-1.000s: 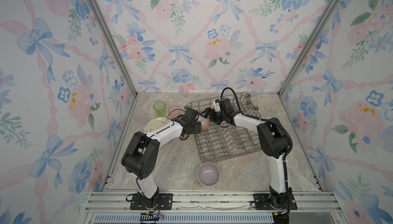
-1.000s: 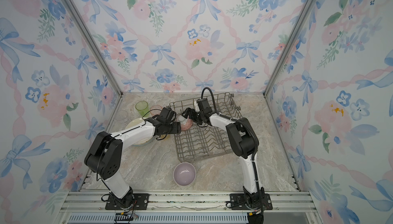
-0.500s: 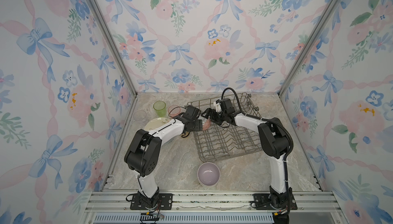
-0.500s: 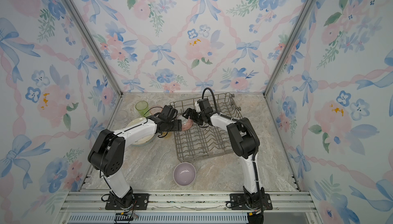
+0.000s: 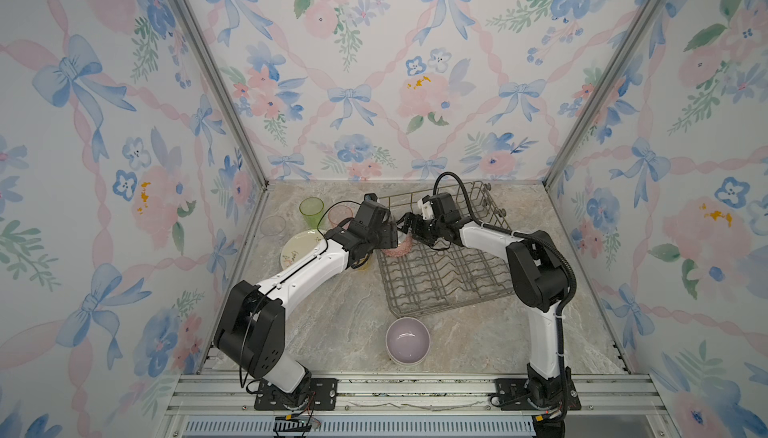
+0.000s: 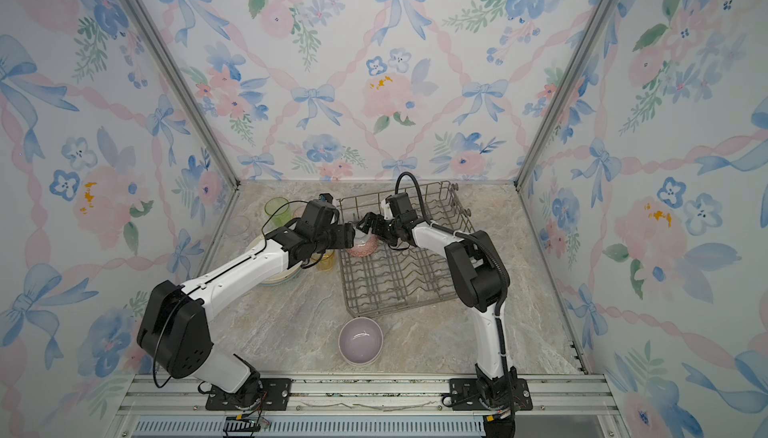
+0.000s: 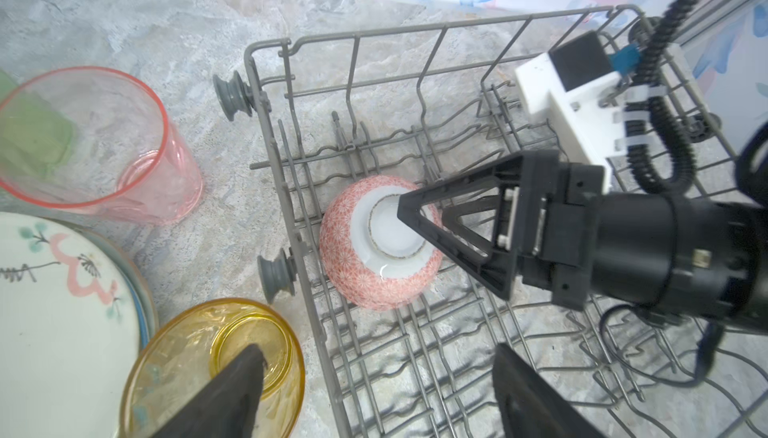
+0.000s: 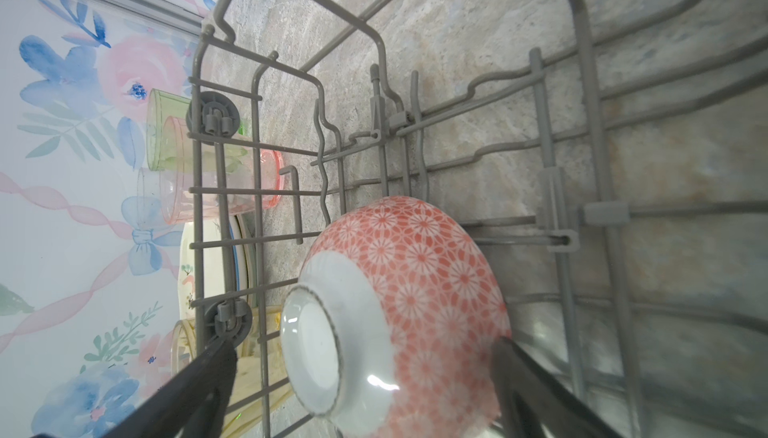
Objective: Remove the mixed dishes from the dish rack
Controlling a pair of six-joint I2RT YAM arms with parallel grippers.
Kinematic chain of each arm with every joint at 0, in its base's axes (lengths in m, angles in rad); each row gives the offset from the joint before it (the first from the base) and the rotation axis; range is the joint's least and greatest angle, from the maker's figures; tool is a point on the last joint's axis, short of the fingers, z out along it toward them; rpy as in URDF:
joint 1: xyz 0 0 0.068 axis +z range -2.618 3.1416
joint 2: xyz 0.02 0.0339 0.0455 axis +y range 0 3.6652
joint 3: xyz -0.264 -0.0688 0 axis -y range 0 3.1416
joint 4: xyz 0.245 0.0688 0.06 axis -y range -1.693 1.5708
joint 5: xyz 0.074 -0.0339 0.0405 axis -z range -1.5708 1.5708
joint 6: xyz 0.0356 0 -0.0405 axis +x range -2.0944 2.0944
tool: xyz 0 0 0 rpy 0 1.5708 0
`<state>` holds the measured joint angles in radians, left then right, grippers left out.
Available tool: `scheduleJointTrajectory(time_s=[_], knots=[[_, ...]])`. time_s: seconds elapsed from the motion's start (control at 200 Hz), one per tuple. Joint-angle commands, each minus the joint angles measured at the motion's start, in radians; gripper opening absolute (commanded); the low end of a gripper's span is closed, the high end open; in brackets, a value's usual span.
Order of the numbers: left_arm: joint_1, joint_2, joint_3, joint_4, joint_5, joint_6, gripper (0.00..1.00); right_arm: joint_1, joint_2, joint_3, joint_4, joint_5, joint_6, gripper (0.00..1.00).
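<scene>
At the rack's 9 o'clock edge, in both top views, you see the pink bowl [image 5: 397,249] lying foot-up inside the dish rack [image 5: 449,286], with both arms meeting over it. The right gripper [image 5: 407,228] reaches in from 3 o'clock and the left gripper [image 5: 384,246] from 8 o'clock. On the table at the rack's 6 o'clock sits the lilac bowl [image 5: 407,340], upright and clear of the wire. Outside the rack at 9 o'clock lie the stacked plates [image 5: 299,246]. The green tumbler [image 5: 311,211], pink tumbler [image 5: 338,216] and clear tumbler [image 5: 273,226] stand at 10 o'clock.

Left wrist view: your left gripper [image 7: 378,357] is spread wide and grasps nothing. One finger hangs over the yellow tumbler [image 7: 187,357], just outside the rack wall, and the other hangs over the rack floor. A right finger overlaps the bowl's white foot.

Right wrist view: your right gripper [image 8: 363,352] is released, its fingers standing wide on either side of the tilted bowl [image 8: 424,273]. You cannot tell whether either pad touches it.
</scene>
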<state>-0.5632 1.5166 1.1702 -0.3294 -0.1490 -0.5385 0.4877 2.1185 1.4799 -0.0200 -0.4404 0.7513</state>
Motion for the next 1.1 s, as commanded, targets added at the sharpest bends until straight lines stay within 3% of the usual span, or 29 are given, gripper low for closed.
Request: scheduleJointTrajectory(time_s=[0.0,0.095,0.19,0.425,0.755,1.095], knots=[[-0.011,-0.06,-0.066,-0.008,0.031,0.0,0.65,-0.018,-0.053,-0.033,-0.027,-0.001,-0.015,0.97],[-0.009,-0.081,-0.106,-0.008,0.085,-0.016,0.47,-0.017,-0.057,-0.033,-0.045,0.002,-0.033,0.97],[-0.009,-0.073,-0.125,-0.008,0.122,-0.02,0.43,-0.018,-0.055,-0.029,-0.052,0.004,-0.04,0.97],[-0.013,0.001,-0.112,-0.041,0.197,-0.046,0.42,-0.018,-0.062,-0.026,-0.086,0.005,-0.073,0.97],[-0.098,0.052,-0.012,-0.209,-0.004,-0.017,0.48,-0.018,-0.061,-0.024,-0.116,0.023,-0.111,0.97],[-0.099,0.153,-0.014,-0.229,-0.022,-0.028,0.43,-0.014,-0.063,-0.038,-0.094,0.008,-0.098,0.97]])
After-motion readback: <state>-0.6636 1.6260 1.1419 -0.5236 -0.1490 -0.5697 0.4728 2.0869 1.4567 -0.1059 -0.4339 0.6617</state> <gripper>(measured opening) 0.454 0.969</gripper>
